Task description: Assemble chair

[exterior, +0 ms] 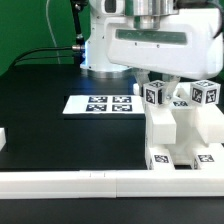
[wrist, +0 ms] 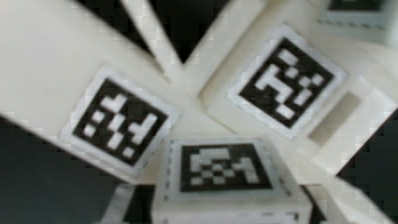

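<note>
Chair (exterior: 180, 130): one, white, partly built, standing on the black tabletop (exterior: 60, 130) at the exterior view's right, pressed against the long white border rail (exterior: 70, 182) along the near edge.
Chair parts counted: two tagged blocks stick up at the top, with blocky white panels below them; more tags show low on the base.
Tags in the wrist view: three black-and-white squares on white chair surfaces (wrist: 267, 80), all blurred and tilted.
Marker board (exterior: 100, 103): one, flat on the tabletop, four tags, right next to the chair toward the exterior view's left.
Arm: one, white, reaching down over the chair from above.
Pincer (exterior: 172, 88): down at the left of the two upper blocks, gripping it between the fingers.
Cut off: the chair's right side runs out of the exterior view; a small white piece (exterior: 3, 138) shows only partly at the left edge.
Hard to make out: which chair part each wrist-view tag belongs to.
</note>
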Action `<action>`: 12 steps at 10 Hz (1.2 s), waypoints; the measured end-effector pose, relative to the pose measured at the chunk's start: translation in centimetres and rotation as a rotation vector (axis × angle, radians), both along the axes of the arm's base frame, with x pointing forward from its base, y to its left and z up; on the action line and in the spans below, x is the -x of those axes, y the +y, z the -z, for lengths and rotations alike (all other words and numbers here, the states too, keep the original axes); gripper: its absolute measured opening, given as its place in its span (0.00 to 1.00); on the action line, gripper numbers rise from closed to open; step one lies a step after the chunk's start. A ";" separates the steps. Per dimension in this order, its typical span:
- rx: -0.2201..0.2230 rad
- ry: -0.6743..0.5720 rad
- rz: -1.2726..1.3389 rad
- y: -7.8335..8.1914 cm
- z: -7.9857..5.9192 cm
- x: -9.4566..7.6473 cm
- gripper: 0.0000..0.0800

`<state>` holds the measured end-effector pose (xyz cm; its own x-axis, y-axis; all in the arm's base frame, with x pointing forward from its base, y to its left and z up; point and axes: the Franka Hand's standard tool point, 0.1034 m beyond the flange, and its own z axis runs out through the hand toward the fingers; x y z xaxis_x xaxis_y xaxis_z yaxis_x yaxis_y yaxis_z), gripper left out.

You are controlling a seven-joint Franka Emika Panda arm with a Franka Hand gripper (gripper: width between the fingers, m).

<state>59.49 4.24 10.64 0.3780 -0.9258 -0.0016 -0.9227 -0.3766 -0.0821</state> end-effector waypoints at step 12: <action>-0.079 0.017 0.548 0.2 -0.3 0.2 0.79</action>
<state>59.34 4.47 10.97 -0.1595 -0.9838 -0.0812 -0.9834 0.1655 -0.0739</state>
